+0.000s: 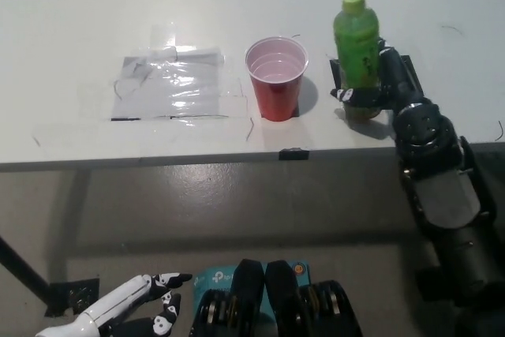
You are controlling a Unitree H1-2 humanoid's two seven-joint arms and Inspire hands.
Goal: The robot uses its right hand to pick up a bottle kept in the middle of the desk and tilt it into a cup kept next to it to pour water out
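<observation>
Your black right hand point(369, 88) is open around the lower half of the green bottle point(356, 37), fingers not closed on it. The bottle stands nearly upright, its yellow-green cap on top, just to the right of the red cup point(276, 77) — near it but not touching. Whether its base sits on the white desk point(79, 21) or just above it, you cannot tell, since the hand hides it. The cup is upright with its mouth open, near the desk's front edge. To its left a sheet of clear plastic point(175, 84) lies flat on the desk. Your white left hand point(130, 309) rests low at the bottom left, below the desk, fingers spread and holding nothing.
</observation>
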